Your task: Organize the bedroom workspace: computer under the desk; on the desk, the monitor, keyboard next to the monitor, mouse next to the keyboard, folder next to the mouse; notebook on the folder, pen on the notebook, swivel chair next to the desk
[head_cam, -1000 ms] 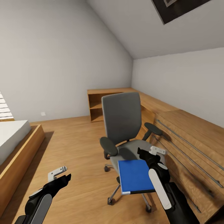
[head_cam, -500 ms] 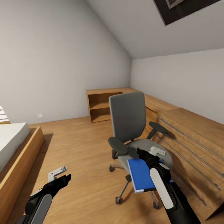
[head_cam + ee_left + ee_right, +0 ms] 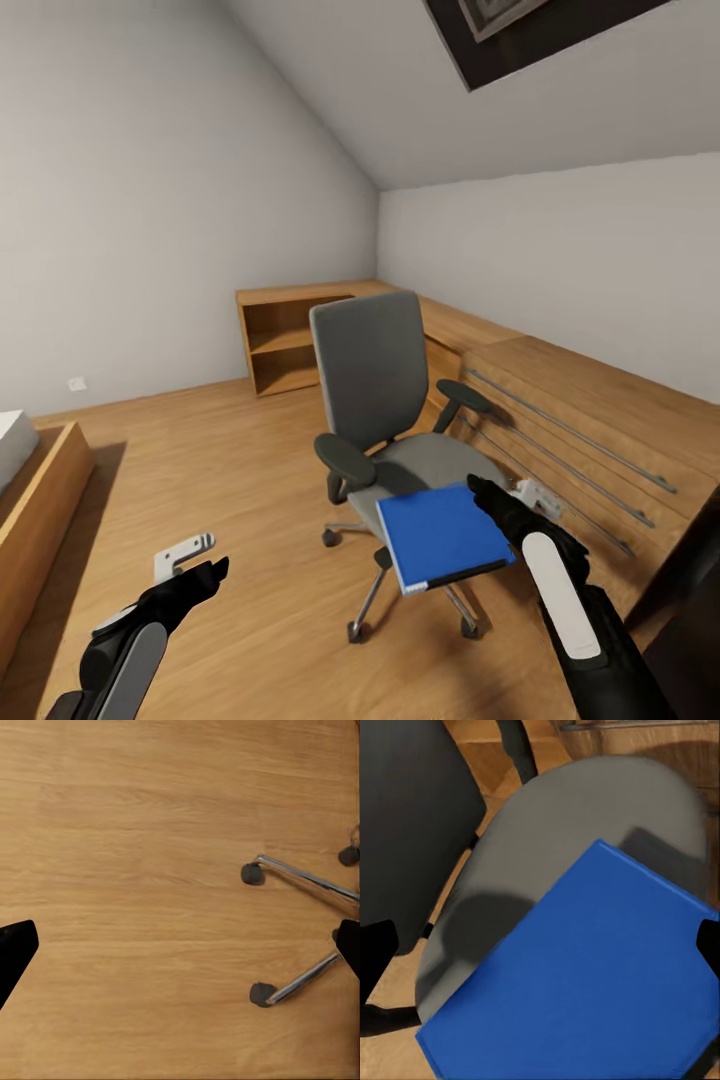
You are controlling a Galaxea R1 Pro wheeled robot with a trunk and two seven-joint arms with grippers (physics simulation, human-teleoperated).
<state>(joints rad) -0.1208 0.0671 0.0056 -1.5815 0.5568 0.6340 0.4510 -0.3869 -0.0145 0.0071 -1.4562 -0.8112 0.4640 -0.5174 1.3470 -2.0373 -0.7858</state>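
The bright blue flat rectangular folder [image 3: 440,535] looked thin, stiff and light, hanging past the grey upholstered swivel chair [image 3: 385,400] seat. The right tool [image 3: 505,503] was at its edge; whether it was holding, I could not tell, and the left tool [image 3: 195,560] stood wide and empty.

You're looking at a swivel chair [image 3: 385,400] in matt grey cloth with shiny chrome legs [image 3: 307,876], a smooth blue folder [image 3: 440,535] on its seat, warm satin wood floor [image 3: 230,500] underneath, wooden chest [image 3: 590,440] beside it.
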